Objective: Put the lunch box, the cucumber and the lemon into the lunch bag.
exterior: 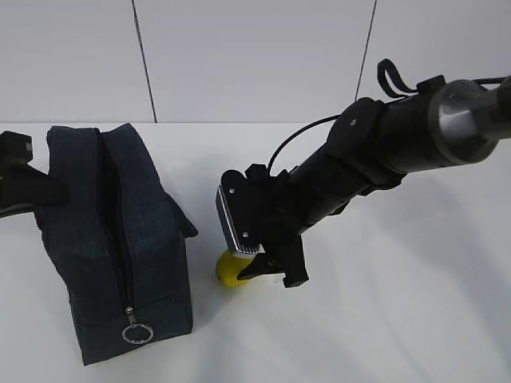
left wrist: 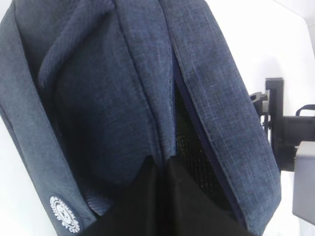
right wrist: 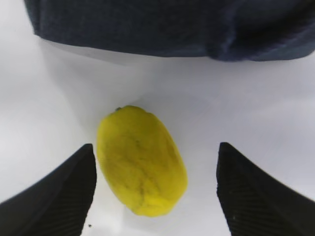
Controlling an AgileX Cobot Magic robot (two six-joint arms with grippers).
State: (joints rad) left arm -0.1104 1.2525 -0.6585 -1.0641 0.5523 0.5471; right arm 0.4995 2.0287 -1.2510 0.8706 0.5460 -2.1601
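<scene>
I'm seeing the lemon (right wrist: 141, 161), bumpy bright yellow, lying on the desk (right wrist: 59, 98), long axis slanting toward the lunch bag (right wrist: 162, 27), sitting between my right hand's (right wrist: 154, 189) spread fingers (right wrist: 54, 196).

The right arm (exterior: 375, 152) is black with a grey joint, a black cable, and a silver plate (exterior: 233, 214) with screws.

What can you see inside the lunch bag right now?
Little. The lunch bag is unzipped, but its opening shows only dark mesh lining. The fabric hides any contents. The lemon lies outside on the table, between the open right gripper fingers.
</scene>
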